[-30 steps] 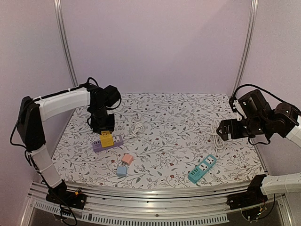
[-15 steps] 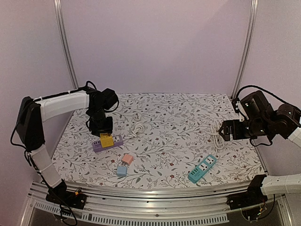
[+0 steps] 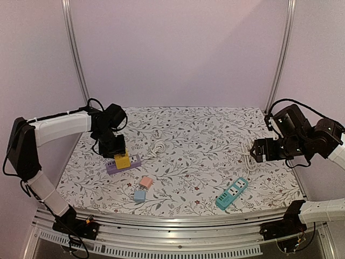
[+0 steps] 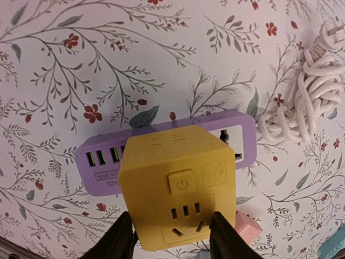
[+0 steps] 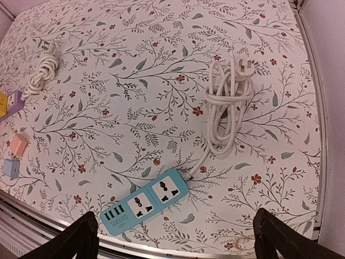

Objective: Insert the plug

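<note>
A yellow cube plug (image 3: 122,161) sits on the purple power strip (image 3: 133,159) at the left of the table. In the left wrist view the yellow cube plug (image 4: 172,189) shows its power button and sockets, and covers the middle of the purple strip (image 4: 97,167). My left gripper (image 3: 118,154) is at the cube, and in its own view the gripper (image 4: 172,240) has its fingers part open just above the cube. My right gripper (image 3: 257,149) hangs open and empty above the right side of the table, and its own view (image 5: 178,237) shows the fingers wide apart.
A teal power strip (image 3: 232,193) lies at the front right, its white cable coil (image 3: 249,157) behind it. The purple strip's white cable (image 3: 158,147) lies to its right. A pink adapter (image 3: 146,182) and a blue adapter (image 3: 139,195) lie in front.
My left wrist has swung to the left and lower while the yellow cube stayed on the purple strip. My right gripper has drifted slightly to the right.
</note>
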### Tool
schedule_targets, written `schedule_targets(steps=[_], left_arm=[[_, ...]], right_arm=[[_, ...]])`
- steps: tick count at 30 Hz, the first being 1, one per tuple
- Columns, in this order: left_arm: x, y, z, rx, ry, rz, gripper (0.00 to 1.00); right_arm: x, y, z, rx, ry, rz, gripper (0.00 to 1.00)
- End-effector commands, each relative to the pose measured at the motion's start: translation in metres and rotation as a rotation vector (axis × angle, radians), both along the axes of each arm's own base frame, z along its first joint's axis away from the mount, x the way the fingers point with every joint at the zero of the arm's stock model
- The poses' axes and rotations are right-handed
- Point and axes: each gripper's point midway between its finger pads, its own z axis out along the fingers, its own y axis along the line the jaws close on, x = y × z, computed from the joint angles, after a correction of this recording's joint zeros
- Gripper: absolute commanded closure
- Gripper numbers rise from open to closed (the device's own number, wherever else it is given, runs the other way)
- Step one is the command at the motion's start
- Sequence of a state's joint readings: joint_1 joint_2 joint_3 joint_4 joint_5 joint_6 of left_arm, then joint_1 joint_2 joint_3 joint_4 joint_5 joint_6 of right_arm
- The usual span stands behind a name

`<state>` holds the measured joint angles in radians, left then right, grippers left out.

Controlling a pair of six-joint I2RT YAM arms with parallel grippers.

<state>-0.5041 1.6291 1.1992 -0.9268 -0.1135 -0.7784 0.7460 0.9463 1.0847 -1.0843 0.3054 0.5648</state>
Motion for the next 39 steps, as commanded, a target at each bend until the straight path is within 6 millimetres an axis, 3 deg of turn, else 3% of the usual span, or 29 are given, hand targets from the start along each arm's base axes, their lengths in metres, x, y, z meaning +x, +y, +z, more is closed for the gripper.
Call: schedule_targets(steps=[1,6,10,15,21,26,31,39], left_arm=[[-0.042,0.022,-0.057,0.095,0.232,0.001,0.52],[-0.038,0.02,-0.056,0.09,0.229,-0.002,0.52],[-0.031,0.019,-0.041,0.094,0.203,0.001,0.52],[-0.022,0.025,0.0,0.11,0.123,0.023,0.49],[-0.018,0.032,0.045,0.133,0.045,0.013,0.37],[-0.018,0.026,0.076,0.141,-0.018,-0.045,0.28],[-0.031,0.005,0.091,0.13,-0.069,-0.141,0.22],[-0.057,-0.057,0.093,0.037,-0.138,-0.341,0.21]], right_arm=[[-0.004,-0.007,-0.008,-0.027,0.016,-0.016,0.01],[-0.005,-0.009,-0.008,-0.023,0.015,-0.022,0.01],[-0.006,-0.01,-0.008,-0.018,0.012,-0.027,0.01],[-0.005,-0.01,-0.005,-0.015,-0.003,-0.026,0.01],[0.0,-0.005,0.002,-0.011,-0.029,-0.006,0.01],[0.005,0.0,0.001,-0.02,-0.042,0.02,0.01],[0.01,0.01,-0.004,-0.011,-0.039,0.049,0.01],[0.014,0.023,-0.01,-0.007,-0.027,0.103,0.01]])
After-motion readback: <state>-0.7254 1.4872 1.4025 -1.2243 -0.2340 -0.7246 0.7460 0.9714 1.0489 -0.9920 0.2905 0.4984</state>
